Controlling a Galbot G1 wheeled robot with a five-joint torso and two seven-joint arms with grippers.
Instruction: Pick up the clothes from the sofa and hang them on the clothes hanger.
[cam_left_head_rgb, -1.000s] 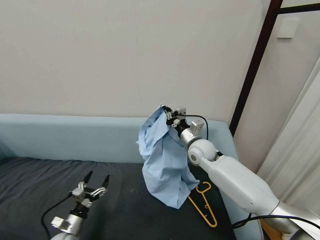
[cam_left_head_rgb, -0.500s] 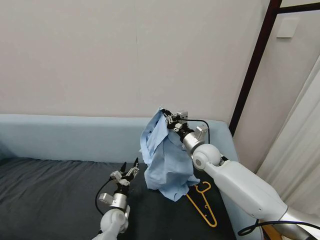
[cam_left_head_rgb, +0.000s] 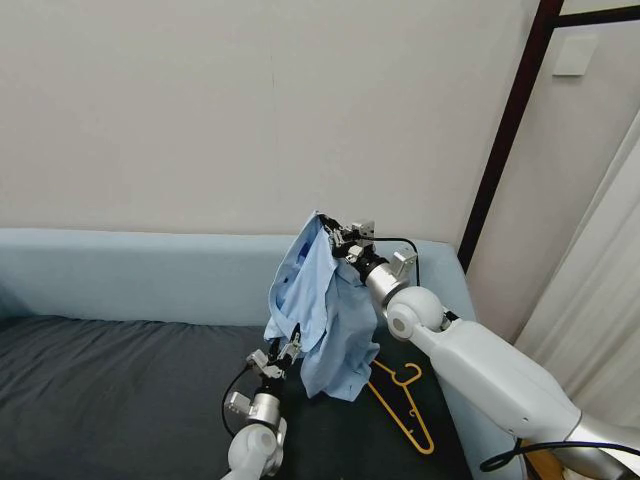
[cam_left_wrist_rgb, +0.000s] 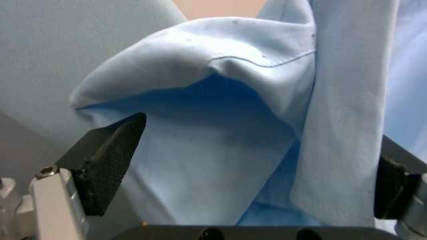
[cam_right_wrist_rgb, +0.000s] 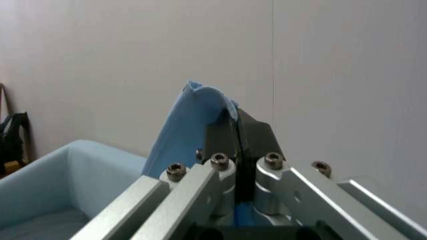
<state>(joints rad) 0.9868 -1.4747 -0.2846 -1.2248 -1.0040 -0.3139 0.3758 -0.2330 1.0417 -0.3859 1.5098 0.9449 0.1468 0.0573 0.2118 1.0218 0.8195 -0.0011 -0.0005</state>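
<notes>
Head view: the right hand pinched the blue shirt by its top, hanging over the sofa near a yellow hanger. Left wrist view: the left hand stood wide, a shirt fold between its fingers. Right wrist view: the right hand's fingers were pressed together on the fabric edge.

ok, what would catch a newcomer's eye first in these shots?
A light blue shirt hangs in the air over the right end of the sofa, pinched at its top by the shut right pincer. Below, the open left pincer has a fold of the shirt between its fingers. A yellow clothes hanger lies on the dark seat beside it.
</notes>
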